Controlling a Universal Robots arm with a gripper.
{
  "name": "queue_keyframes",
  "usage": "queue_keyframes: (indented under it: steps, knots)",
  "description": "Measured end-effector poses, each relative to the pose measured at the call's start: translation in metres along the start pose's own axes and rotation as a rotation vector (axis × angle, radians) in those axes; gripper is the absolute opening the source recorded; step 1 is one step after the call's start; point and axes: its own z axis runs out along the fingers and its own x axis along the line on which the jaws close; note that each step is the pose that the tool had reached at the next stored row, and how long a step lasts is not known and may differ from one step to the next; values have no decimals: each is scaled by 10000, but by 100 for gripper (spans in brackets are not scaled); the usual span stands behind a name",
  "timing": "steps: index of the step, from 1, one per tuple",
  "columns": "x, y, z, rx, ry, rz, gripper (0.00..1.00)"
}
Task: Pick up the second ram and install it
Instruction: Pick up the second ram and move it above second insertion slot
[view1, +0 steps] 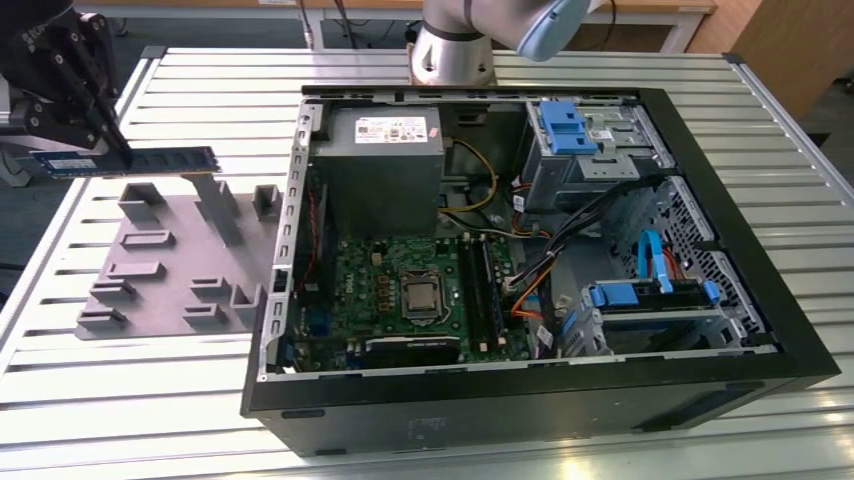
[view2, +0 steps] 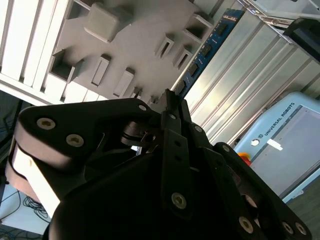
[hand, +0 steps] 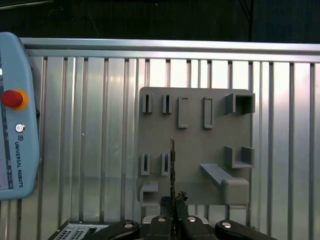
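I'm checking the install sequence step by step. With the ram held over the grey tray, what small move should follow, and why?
Probably carry it sideways toward the exterior view's right, keeping it high. The gripper is shut on the second ram, which appears clear above the grey tray, while the memory slots lie inside the open case, beyond its raised wall.

Tray (view1: 147, 268) on table (view1: 120, 400), at the exterior view's left of computer case (view1: 534, 405); second ram (view1: 163, 160) above

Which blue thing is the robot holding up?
The second ram, pinched by the gripper above the grey tray; other blue parts sit inside the computer case.
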Motion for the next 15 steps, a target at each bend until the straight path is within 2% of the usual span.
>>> queue_keyframes:
  steps: [15]
  knots:
    - [1,-99,-1,0,-1,0,14]
